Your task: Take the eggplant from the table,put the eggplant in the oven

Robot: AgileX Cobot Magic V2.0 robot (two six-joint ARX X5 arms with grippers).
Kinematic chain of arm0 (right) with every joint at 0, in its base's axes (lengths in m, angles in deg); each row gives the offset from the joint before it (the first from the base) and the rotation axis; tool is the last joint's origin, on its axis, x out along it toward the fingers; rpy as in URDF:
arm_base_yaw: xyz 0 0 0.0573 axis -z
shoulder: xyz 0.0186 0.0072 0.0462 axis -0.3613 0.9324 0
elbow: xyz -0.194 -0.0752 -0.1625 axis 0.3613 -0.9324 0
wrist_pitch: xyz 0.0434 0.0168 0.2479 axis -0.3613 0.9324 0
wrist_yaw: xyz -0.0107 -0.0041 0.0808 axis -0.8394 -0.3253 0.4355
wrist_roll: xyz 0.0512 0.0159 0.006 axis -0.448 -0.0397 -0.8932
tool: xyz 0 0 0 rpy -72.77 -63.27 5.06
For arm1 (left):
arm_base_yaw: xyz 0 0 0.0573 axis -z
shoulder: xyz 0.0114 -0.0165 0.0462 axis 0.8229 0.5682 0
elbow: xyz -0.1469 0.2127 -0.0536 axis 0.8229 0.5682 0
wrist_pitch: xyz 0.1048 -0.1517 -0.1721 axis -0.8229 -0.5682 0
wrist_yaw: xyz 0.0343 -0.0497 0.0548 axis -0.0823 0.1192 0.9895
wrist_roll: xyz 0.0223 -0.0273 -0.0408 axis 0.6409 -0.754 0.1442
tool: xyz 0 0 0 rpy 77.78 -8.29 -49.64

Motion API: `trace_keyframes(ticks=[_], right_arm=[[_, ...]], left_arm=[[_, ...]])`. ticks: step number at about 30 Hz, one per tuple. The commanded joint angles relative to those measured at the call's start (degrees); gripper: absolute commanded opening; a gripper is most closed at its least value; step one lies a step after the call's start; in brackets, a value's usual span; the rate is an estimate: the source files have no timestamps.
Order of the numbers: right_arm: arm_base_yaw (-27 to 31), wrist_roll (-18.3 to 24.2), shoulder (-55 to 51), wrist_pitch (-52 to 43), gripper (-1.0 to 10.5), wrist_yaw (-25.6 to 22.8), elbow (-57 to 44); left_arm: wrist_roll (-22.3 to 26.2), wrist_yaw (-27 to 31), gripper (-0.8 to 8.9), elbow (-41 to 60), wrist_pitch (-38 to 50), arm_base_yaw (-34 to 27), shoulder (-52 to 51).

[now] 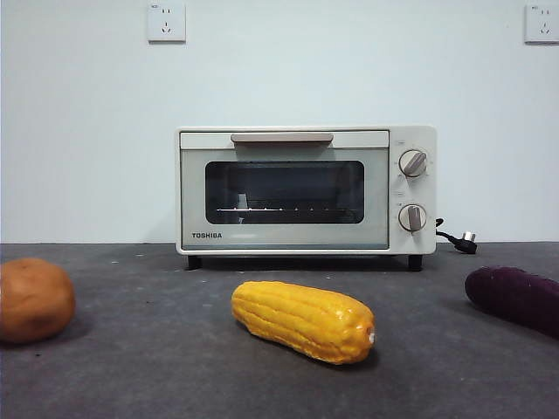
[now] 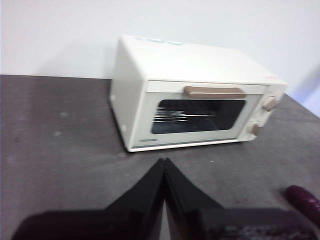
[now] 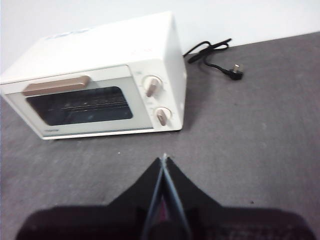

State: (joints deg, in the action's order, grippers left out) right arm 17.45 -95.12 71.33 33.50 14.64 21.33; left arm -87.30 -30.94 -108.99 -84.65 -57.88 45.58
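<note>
grey table (image 1: 140, 367), white wall (image 1: 79, 122), sockets (image 1: 166, 22)

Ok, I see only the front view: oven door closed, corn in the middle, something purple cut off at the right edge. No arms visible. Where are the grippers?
Observer: Both hang above the table, facing the oven. The left gripper has its jaws shut and holds nothing.
Operator: And the right one?
Observer: The right gripper is also shut and empty.
Operator: Which gripper is nearer to the eggplant?
Observer: I cannot tell. The eggplant shows at the left wrist view's edge; the right wrist view shows only a sliver of it between the fingers.
</note>
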Motion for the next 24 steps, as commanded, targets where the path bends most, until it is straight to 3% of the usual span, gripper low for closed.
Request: trace_keyframes(ticks=[1, 12, 24], right_arm=[[-0.02, 3.13, 3.98, 3.15, -0.1, 0.90, 5.84], [-0.07, 7.10, 17.44, 16.63, -0.1, 5.73, 25.46], [-0.07, 7.08, 19.08, 17.84, 0.0, 9.07, 28.63]], left_arm=[[-0.39, -1.01, -0.05, -3.10, -0.96, 0.13, 2.01], [-0.02, -2.19, -0.06, -18.32, -7.50, 4.35, 10.45], [1.44, -2.19, -0.06, -23.39, -9.44, 8.24, 14.73]])
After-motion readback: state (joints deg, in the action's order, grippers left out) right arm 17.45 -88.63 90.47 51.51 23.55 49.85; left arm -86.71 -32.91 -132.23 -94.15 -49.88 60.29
